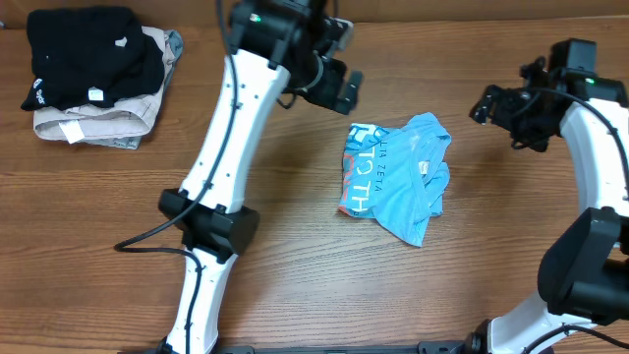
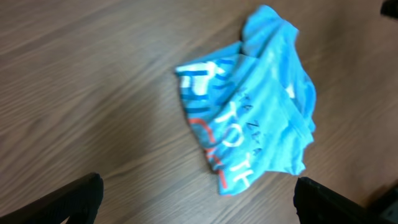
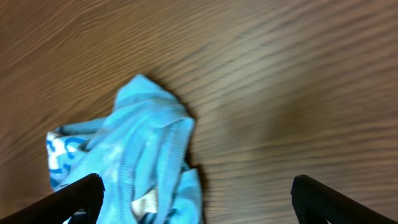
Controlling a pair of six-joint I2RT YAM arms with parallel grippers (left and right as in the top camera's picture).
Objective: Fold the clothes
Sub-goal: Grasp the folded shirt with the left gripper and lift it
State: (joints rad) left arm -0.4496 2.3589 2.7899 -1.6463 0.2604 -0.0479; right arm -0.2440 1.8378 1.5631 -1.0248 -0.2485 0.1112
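Blue T-shirt (image 1: 398, 179) lies bunched up in the middle of the worktop (image 1: 324, 275), btw both arms. Left fingers (image 2: 74, 200) & right fingers (image 3: 329, 202) are wide apart, holding nothing. Best: grab 2 corners, pull it flat first, then fold. No box or basket in view.

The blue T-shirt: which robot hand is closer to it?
Probably the right gripper, open just off the right edge of the T-shirt. The left gripper hovers open beyond its far left corner.
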